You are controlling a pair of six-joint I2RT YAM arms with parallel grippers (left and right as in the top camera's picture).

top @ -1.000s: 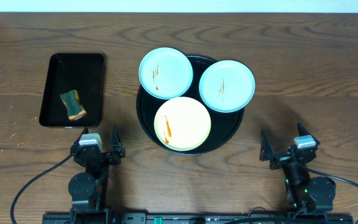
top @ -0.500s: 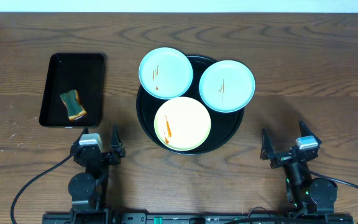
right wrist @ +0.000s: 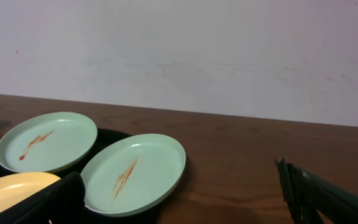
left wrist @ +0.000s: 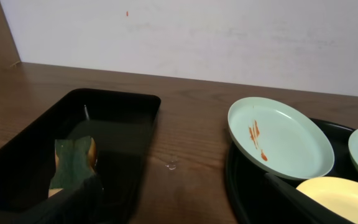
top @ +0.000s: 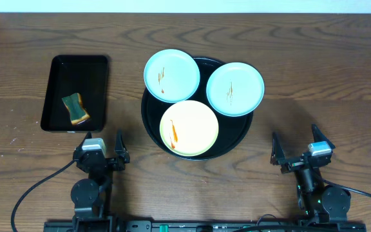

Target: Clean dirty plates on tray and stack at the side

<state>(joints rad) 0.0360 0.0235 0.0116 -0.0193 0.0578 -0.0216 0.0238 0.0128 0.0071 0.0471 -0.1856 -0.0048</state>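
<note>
Three plates [top: 189, 127] | tilted on tray [top: 235, 129] | streaks run near-to-far

Dark wood-grain counter [top: 340, 77] in front of me carries two things directly: the round glossy black tray [top: 150, 116] near its middle, and a smaller rectangular black tray [top: 82, 74] well apart to my left, long side running away from me, neither touching the other.
</note>
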